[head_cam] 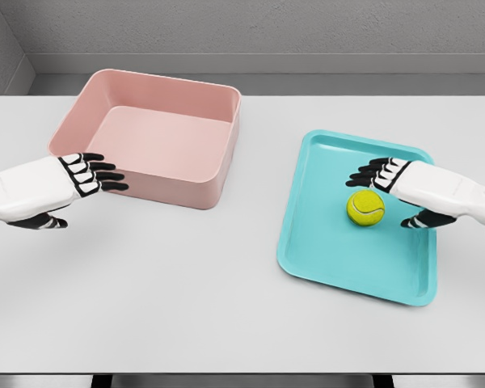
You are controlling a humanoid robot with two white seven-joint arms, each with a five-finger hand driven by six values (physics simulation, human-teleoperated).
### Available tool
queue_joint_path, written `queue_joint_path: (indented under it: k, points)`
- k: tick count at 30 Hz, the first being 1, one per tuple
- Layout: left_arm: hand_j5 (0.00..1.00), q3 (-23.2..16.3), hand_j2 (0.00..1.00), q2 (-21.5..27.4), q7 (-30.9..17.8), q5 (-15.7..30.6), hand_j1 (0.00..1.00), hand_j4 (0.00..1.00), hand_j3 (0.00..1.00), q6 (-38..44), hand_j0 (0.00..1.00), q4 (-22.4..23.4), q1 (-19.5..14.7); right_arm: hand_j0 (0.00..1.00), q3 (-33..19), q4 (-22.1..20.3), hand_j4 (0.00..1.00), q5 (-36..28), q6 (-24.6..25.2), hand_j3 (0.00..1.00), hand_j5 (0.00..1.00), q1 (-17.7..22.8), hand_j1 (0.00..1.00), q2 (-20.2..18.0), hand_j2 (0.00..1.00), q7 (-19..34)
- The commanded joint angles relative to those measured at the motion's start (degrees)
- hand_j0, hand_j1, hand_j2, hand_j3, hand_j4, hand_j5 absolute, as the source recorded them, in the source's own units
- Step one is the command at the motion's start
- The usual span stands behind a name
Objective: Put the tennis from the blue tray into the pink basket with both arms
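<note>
A yellow-green tennis ball [365,208] lies on the blue tray [339,259] at the right of the white table. My right hand [381,196] hovers just right of the ball, fingers spread above it and thumb below, holding nothing. The pink basket [214,174] stands at the back left, empty. My left hand [81,190] floats open by the basket's front left wall, its fingertips [117,178] pointing right and close to the wall.
The white table [178,299] stretches between basket and tray and ends at a front edge near the bottom of the picture. A grey wall rises behind the table.
</note>
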Motion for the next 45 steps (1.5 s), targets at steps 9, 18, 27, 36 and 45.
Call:
queue_joint_path:
  k: [9,18,27,36,45]
  points:
    - [1.00,0.0,1.00,0.1,0.0,0.3,1.00,1.00,1.00,0.0,1.00,0.0,-0.1,0.98,0.0,3.7,0.98,1.7,0.1,0.98,0.98,-3.3,0.98,4.2,0.98,6.7]
    - [1.00,0.0,1.00,0.0,0.0,0.3,1.00,1.00,1.00,0.0,1.00,0.0,-0.1,0.98,1.2,3.9,0.98,2.1,0.1,0.98,0.98,-4.2,0.98,5.7,0.98,10.1]
    - [1.00,0.0,1.00,-0.1,0.0,0.2,1.00,1.00,1.00,0.0,1.00,0.0,-0.1,0.97,1.2,8.5,0.97,3.8,0.1,0.97,0.97,-5.9,0.97,9.5,0.97,11.2]
    - [1.00,0.0,1.00,-0.1,0.0,0.2,1.00,1.00,1.00,0.0,1.00,0.0,-0.1,0.94,2.2,8.5,0.94,4.4,0.1,0.94,0.94,-5.9,0.94,10.0,0.94,11.2]
    - [1.00,0.0,1.00,0.0,0.0,0.2,1.00,1.00,1.00,0.0,1.00,0.0,-0.1,0.80,2.9,8.6,0.80,4.9,0.1,0.80,0.80,-6.0,0.80,10.4,0.80,13.5]
